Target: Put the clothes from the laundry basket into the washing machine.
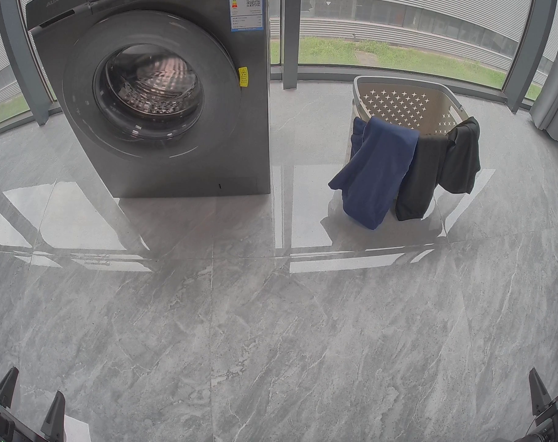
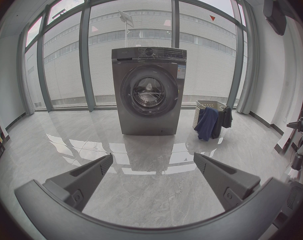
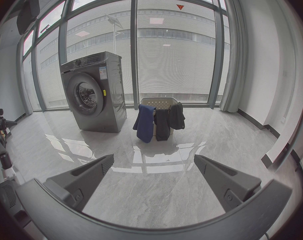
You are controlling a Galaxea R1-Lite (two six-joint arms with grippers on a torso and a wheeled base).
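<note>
I see a glass-walled laundry room: washing machine (image 1: pixel 150 87), laundry basket (image 1: pixel 408 102), polished tile floor (image 1: pixel 279 339), tall windows (image 2: pixel 135 34).

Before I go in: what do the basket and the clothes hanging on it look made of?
Laundry basket: likely rigid beige plastic, matte, with star-shaped cutouts in its wall. Blue garment and dark garments: soft matte fabric, hanging limp in folds over the rim; weave too distant to tell.

The laundry basket (image 2: pixel 205 104) stands near the washing machine (image 2: pixel 148 90), clothes (image 2: pixel 206 123) over its rim. The left pincer (image 2: pixel 152 156) gapes well apart from both.
</note>
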